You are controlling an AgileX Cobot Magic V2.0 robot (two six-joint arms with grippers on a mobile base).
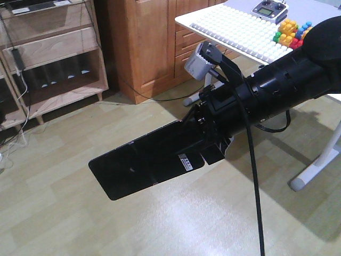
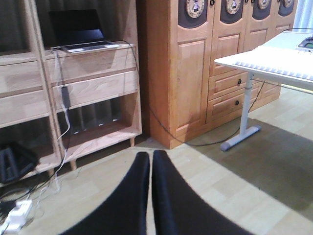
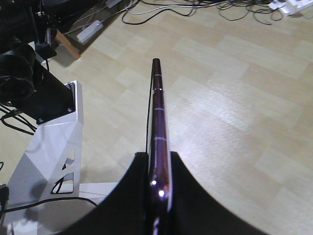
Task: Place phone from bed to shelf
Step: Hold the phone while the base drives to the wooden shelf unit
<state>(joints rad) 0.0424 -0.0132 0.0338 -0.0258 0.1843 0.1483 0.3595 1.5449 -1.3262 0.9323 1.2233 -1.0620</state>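
Phone (image 1: 144,162) is held in the air by the right pincer (image 3: 159,161), clamped at one short end, with most of its length sticking out past the fingertips. In the front view it is seen as a flat black slab, tilted, the free end lower and toward picture left, with a small white label near the gripped end. It hangs above the pale wood-plank floor (image 1: 160,224) and touches nothing else. In the right wrist view the phone is seen edge-on between the two black fingers (image 3: 132,196), a thin glossy pinkish rim running straight away from the camera. Cables (image 3: 195,7) and a white power strip (image 3: 90,30) are noted on the floor beyond, and a white metal stand (image 3: 54,147) to the left. Left pincer (image 2: 150,156) is drawn narrow, only a thin slit left between its fingers, and nothing is gripped in it. The shelf (image 2: 93,83) is seen ahead of it, pale wood, open compartments below, with a laptop (image 2: 78,29) set open on an upper level and a cord hanging down the front. Phone and shelf are well apart. An orange-brown cabinet (image 2: 181,73) stands just right of the shelf. A white bench (image 1: 184,21) is at the right, carrying a studded white plate, coloured blocks (image 1: 290,32) and a grey controller (image 1: 269,9).
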